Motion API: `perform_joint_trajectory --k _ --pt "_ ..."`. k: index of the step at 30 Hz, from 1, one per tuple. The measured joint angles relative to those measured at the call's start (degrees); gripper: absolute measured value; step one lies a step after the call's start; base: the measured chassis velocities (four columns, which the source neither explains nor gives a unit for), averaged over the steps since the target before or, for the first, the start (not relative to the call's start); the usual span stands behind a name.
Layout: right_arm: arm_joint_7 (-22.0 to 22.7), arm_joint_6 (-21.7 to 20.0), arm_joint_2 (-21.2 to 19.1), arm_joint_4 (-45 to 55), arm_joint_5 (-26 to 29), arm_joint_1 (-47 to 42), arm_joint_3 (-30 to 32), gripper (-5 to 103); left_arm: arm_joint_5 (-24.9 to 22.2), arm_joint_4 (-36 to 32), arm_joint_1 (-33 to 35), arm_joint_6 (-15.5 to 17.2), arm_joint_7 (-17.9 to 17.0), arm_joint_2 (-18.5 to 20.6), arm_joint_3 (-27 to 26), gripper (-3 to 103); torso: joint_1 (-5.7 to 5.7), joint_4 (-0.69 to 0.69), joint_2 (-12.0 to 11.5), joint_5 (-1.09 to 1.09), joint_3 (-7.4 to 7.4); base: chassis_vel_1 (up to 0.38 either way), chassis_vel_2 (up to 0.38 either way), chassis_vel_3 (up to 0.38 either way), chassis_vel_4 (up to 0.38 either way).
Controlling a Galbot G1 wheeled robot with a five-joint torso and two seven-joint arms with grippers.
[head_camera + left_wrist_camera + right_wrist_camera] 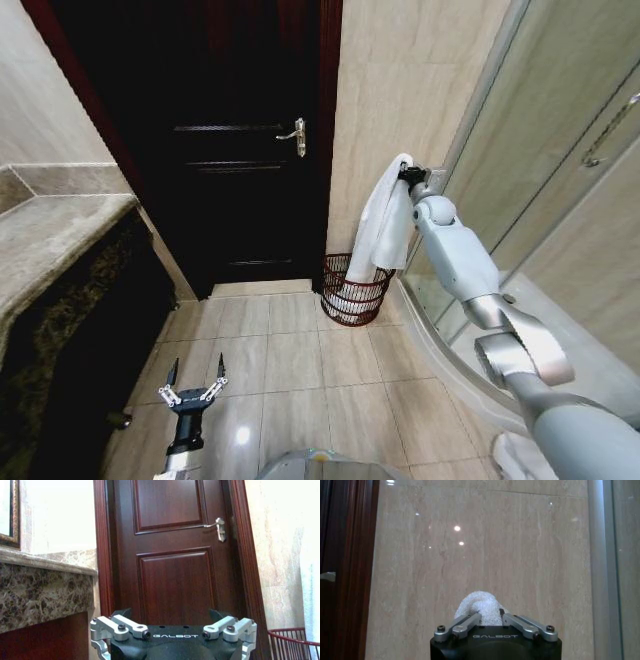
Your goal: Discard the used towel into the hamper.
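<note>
towel (383,228), white and limp, hung from the right gripper (407,176), whose fingers were pinched on its top end, high up against the beige tiled wall (400,90). from there the cloth draped straight down, and its lower end reached the rim of the hamper (355,292) and seemed to dip just inside. the hamper, a dark red openwork basket, stood on the tiled floor (290,350) in the corner between the dark wooden door (240,150) and the glass shower enclosure (560,150). white cloth showed through its wires near the bottom.

in the right wrist view the grey fingers (462,624) were drawn close together around a bunched fold of towel (481,605), and the word "galbot" was readable in pale letters on the black body beneath them.

the left gripper (195,392) hung low over the floor near the marble counter (50,240), its fingers spread wide and holding nothing. the left wrist view showed the same "galbot" lettering on its body, with the door's silver handle (218,527) above and the hamper's rim (292,635) at one side.
</note>
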Motion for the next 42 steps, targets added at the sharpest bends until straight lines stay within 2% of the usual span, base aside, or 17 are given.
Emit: perform_joint_trajectory --k 34,42 --pt "-0.09 -0.45 -0.08 0.79 -0.6 -2.04 0.51 4 1.4 0.04 -0.21 0.32 1.22 0.0 0.25 100 -3.3 0.0 -8.12 0.0 -4.82 0.0 0.0 0.0 0.0" --pt "-0.14 -1.36 -0.31 1.52 -1.9 -3.14 0.57 4 2.14 0.58 -0.86 -0.77 -0.11 0.0 0.04 100 -3.47 0.0 -8.83 0.01 -5.36 0.0 0.0 0.0 0.0"
